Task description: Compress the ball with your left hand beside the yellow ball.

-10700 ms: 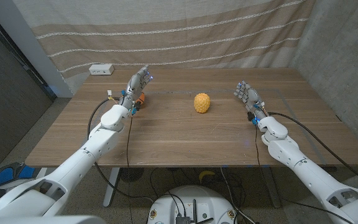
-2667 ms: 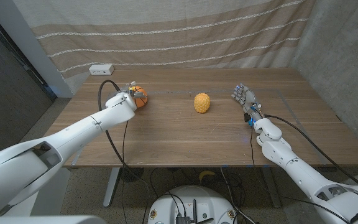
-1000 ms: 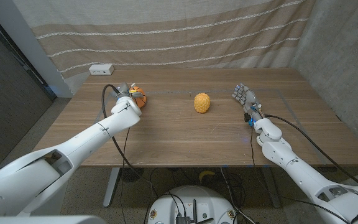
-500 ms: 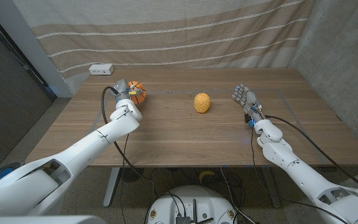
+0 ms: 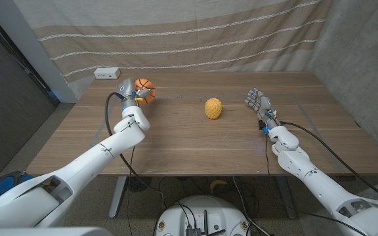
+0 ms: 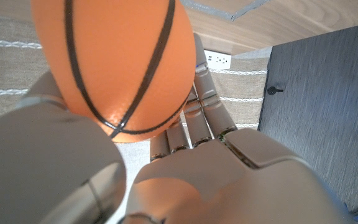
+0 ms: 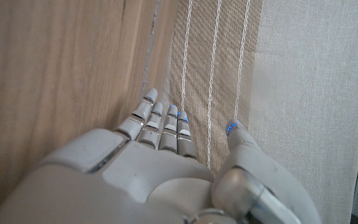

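Head view: I've got the left robot hand (image 5: 131,91) in the upper left of the frame, clamped on the orange ball (image 5: 146,87) — held just above the table (image 5: 195,141). Left wrist view shows its fingers (image 6: 194,118) wrapped round the ball. Yellow ball (image 5: 212,108) sits on the table near frame centre, well apart. Right robot hand (image 5: 260,102) at right — fingers apart, holding nothing.

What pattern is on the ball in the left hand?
Orange ball with black basketball-style lines, held in the left hand; clearest in the left wrist view.
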You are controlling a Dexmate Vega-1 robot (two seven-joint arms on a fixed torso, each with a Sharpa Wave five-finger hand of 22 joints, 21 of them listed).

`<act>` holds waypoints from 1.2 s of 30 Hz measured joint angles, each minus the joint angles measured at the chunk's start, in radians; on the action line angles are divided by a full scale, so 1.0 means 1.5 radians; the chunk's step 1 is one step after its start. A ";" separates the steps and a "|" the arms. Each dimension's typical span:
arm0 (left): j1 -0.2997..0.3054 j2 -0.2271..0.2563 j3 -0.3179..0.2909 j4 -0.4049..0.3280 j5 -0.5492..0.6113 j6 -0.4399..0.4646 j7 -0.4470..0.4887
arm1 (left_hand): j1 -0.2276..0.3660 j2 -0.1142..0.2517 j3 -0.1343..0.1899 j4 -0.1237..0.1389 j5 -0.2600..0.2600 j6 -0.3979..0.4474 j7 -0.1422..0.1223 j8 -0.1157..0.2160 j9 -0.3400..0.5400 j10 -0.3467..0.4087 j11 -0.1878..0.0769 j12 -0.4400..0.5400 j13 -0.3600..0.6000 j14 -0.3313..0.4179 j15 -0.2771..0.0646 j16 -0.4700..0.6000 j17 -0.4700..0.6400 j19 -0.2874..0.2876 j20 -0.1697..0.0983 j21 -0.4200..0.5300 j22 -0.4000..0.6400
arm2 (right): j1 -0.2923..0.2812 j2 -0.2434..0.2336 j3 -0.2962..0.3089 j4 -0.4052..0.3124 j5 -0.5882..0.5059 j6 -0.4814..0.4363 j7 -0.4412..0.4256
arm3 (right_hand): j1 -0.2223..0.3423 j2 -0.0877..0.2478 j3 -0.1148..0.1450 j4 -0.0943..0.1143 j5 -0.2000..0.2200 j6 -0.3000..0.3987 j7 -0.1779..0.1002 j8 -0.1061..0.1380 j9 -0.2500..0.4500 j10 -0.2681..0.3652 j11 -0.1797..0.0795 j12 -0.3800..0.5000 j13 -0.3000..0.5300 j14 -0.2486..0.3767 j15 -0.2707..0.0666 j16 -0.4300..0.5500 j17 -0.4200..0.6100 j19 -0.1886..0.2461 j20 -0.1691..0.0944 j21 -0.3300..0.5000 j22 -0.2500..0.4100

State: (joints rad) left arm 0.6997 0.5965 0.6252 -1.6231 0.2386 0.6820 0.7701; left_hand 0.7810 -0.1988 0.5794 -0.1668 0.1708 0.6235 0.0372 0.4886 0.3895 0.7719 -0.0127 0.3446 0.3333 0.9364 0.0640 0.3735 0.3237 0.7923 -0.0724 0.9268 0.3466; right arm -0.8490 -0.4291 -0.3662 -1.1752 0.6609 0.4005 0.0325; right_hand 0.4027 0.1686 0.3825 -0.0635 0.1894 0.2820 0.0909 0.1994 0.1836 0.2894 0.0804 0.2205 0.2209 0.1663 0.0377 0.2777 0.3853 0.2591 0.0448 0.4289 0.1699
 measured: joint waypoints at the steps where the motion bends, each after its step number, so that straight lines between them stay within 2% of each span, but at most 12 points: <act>1: 0.009 0.000 -0.008 -0.002 0.001 -0.006 0.003 | 0.000 0.000 0.000 0.000 0.000 0.000 0.000 0.000 0.000 0.000 0.000 0.000 0.001 0.000 0.000 0.001 0.000 -0.001 -0.001 0.003 0.000 | 0.000 0.000 0.000 0.000 0.000 0.000 0.000 | 0.000 0.000 0.000 0.000 0.000 0.000 0.000 0.000 0.000 0.000 0.000 0.000 0.000 0.000 0.000 0.000 0.000 0.000 0.000 0.000 0.000; 9: 0.027 0.000 -0.027 -0.007 0.001 -0.076 0.024 | 0.003 -0.003 -0.001 0.001 0.002 -0.002 -0.002 0.005 0.001 0.000 0.000 0.000 0.013 0.000 0.000 0.002 0.010 -0.004 -0.004 0.018 0.006 | -0.004 -0.002 0.001 -0.005 0.000 0.000 -0.002 | 0.000 0.000 0.000 0.000 0.000 0.000 0.000 -0.003 0.000 0.000 0.000 0.000 0.000 0.000 0.000 0.000 0.000 0.000 0.000 -0.002 0.000; 19: 0.067 -0.007 -0.076 -0.024 -0.034 -0.171 0.030 | 0.004 -0.004 -0.003 0.000 0.003 -0.002 -0.002 0.010 0.001 0.000 0.000 0.005 0.027 0.002 -0.003 0.005 0.017 -0.004 -0.003 0.036 0.010 | -0.007 -0.004 0.002 -0.012 -0.002 0.003 -0.005 | 0.000 0.000 0.003 -0.003 0.000 0.000 0.000 -0.003 0.000 0.000 0.000 0.000 0.000 0.000 0.000 0.000 0.000 0.000 0.000 -0.005 0.000; 21: 0.072 -0.008 -0.082 -0.026 -0.045 -0.191 0.027 | 0.004 -0.004 -0.003 0.000 0.003 -0.002 -0.002 0.010 0.004 0.000 0.000 0.005 0.029 0.002 -0.003 0.005 0.020 -0.004 -0.003 0.038 0.010 | -0.007 -0.005 0.002 -0.014 -0.003 0.004 -0.006 | -0.006 0.006 0.003 -0.003 0.000 0.000 0.000 -0.003 0.000 0.000 0.000 0.000 0.000 0.000 0.000 0.000 0.000 0.000 0.000 -0.005 0.000; 23: 0.081 -0.009 -0.094 -0.030 -0.055 -0.209 0.024 | 0.004 -0.004 -0.004 0.000 0.003 -0.002 -0.002 0.010 0.019 0.000 0.000 0.005 0.033 0.002 -0.003 0.005 0.022 -0.004 -0.003 0.041 0.010 | -0.008 -0.005 0.002 -0.015 -0.004 0.005 -0.007 | -0.006 0.006 0.003 -0.003 0.000 0.000 0.000 -0.003 0.000 0.000 0.000 0.000 0.000 0.000 0.000 0.000 0.000 0.000 0.000 -0.005 0.000; 36: 0.115 -0.013 -0.146 -0.048 -0.134 -0.302 -0.020 | 0.008 -0.008 -0.005 -0.002 0.002 -0.002 -0.002 0.012 0.026 0.000 0.000 0.005 0.043 0.002 -0.003 0.011 0.026 -0.014 -0.005 0.054 0.013 | -0.005 -0.007 0.003 -0.018 -0.013 0.013 -0.011 | -0.006 0.006 0.003 -0.003 0.000 0.000 0.000 -0.003 0.000 0.000 0.000 0.000 0.000 0.000 0.000 0.000 -0.003 0.000 0.000 -0.008 0.000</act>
State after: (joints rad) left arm 0.8725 0.5763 0.4059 -1.6949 0.0384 0.2295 0.7403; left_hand 0.7929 -0.2107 0.5724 -0.1692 0.1743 0.6208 0.0345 0.5072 0.4278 0.7719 -0.0128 0.3522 0.3972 0.9396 0.0599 0.3906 0.3624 0.7713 -0.0806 1.0074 0.3667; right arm -0.8563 -0.4401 -0.3621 -1.2028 0.6420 0.4203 0.0163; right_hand 0.3935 0.1780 0.3867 -0.0676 0.1894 0.2819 0.0909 0.1953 0.1835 0.2894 0.0804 0.2205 0.2208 0.1663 0.0377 0.2777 0.3800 0.2588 0.0447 0.4174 0.1699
